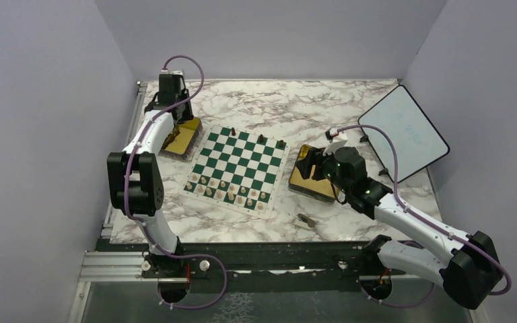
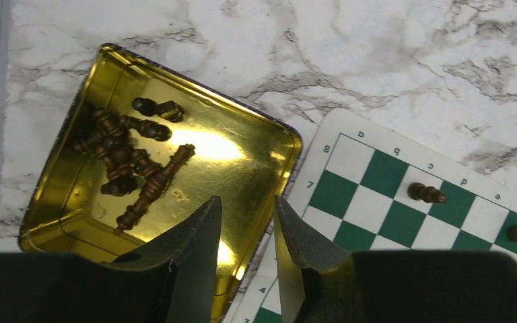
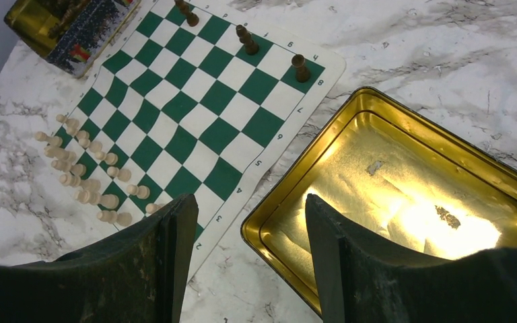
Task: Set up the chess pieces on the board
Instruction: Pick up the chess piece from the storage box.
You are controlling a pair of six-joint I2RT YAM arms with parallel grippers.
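The green and white board (image 1: 237,165) lies mid-table. Several pale beige pieces (image 1: 229,191) stand on its two near rows, also in the right wrist view (image 3: 84,171). Three dark brown pieces (image 1: 260,138) stand on the far row, seen too in the right wrist view (image 3: 246,39). Several more dark pieces (image 2: 131,161) lie heaped in the left gold tin (image 2: 256,145). My left gripper (image 2: 246,219) is open and empty above that tin's far edge. My right gripper (image 3: 249,222) is open and empty over the near corner of the empty right gold tin (image 3: 350,121). One dark object (image 1: 305,219) lies on the table.
A black-rimmed white tablet (image 1: 404,131) leans at the back right. The left tin (image 1: 182,138) sits against the board's left edge, the right tin (image 1: 309,176) just off its right edge. Marble table (image 1: 296,108) with walls behind and at both sides.
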